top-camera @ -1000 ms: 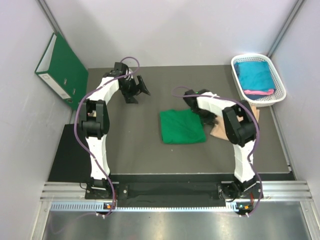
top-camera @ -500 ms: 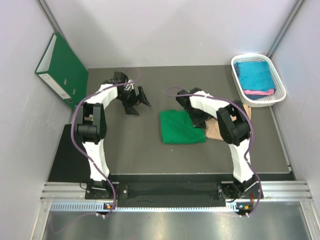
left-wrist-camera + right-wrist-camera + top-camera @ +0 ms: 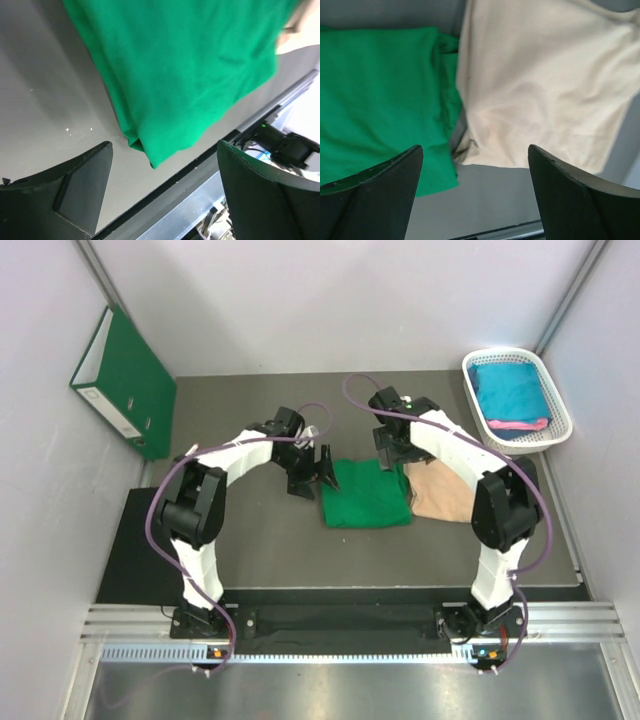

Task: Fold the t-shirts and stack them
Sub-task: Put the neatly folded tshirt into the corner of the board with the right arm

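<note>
A bright green t-shirt (image 3: pixel 365 495) lies folded in the middle of the table. A folded beige t-shirt (image 3: pixel 446 492) lies flat against its right edge. My left gripper (image 3: pixel 313 476) hangs open just off the green shirt's left side; in the left wrist view a near corner of the green cloth (image 3: pixel 185 65) lies between its fingers (image 3: pixel 75 190), untouched. My right gripper (image 3: pixel 391 450) is open over the far end of the seam between both shirts, holding nothing. The right wrist view shows the green shirt (image 3: pixel 380 100) and the beige one (image 3: pixel 545 85) to the right of it.
A white basket (image 3: pixel 548 390) at the back right holds a teal shirt (image 3: pixel 510 390) and a pink one (image 3: pixel 520 424). A dark green binder (image 3: pixel 125 380) leans on the left wall. The table's front edge runs just ahead of the arm bases.
My right gripper has opened, let go of the beige shirt and drawn back; that shirt now lies spread flat. My left arm has swung from the back left over to the green shirt.
</note>
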Action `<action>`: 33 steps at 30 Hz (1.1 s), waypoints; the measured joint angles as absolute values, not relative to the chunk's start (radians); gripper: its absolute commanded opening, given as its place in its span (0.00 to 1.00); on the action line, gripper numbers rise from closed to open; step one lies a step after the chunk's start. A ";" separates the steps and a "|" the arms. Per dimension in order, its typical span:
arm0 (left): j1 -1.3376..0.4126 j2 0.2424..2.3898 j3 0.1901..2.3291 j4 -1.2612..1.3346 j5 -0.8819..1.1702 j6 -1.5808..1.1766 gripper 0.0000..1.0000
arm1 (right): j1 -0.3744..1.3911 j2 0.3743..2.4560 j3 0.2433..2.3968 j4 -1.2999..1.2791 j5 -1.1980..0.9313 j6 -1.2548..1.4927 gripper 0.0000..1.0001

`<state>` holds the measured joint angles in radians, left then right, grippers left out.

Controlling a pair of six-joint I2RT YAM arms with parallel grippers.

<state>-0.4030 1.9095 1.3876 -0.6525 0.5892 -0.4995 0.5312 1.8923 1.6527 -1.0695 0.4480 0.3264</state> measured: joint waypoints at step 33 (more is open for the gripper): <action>-0.406 2.109 1.480 -0.496 0.425 -0.627 0.00 | 0.369 1.799 1.376 -0.682 -0.308 0.292 0.88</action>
<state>-0.4065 2.1094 1.4799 -0.4957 0.4248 -0.6273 0.3691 1.7992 1.3762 -0.6823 -0.3077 0.2920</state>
